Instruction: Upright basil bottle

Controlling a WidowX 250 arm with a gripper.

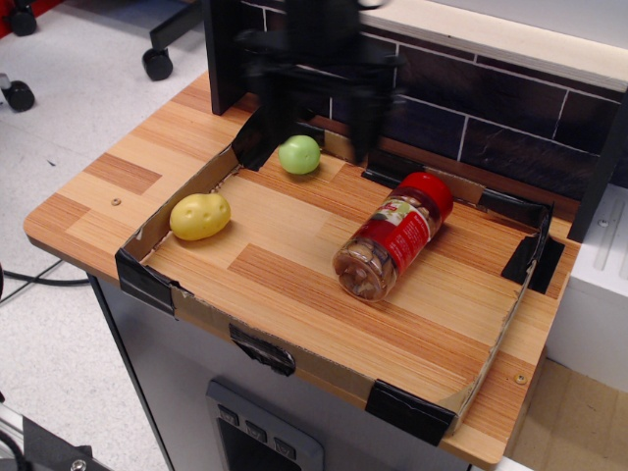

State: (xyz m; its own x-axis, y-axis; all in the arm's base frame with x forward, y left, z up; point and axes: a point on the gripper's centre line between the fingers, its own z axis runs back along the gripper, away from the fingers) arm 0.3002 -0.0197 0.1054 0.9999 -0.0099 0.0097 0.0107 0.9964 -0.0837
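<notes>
The basil bottle point(393, 236) lies on its side in the middle right of the cardboard-rimmed wooden tray point(324, 294). Its red cap points to the back right and its clear base to the front. It has a red label and brownish contents. My black gripper point(319, 132) is blurred by motion above the tray's back edge, over and just right of the green fruit point(299, 154). Its two fingers hang down wide apart and hold nothing. It is up and to the left of the bottle, not touching it.
A yellow potato-like fruit point(199, 216) lies at the tray's left side. A dark tiled wall point(461, 108) rises right behind the tray. Low cardboard walls with black tape corners point(407, 412) ring the tray. A chair wheel point(157, 64) stands on the floor at back left.
</notes>
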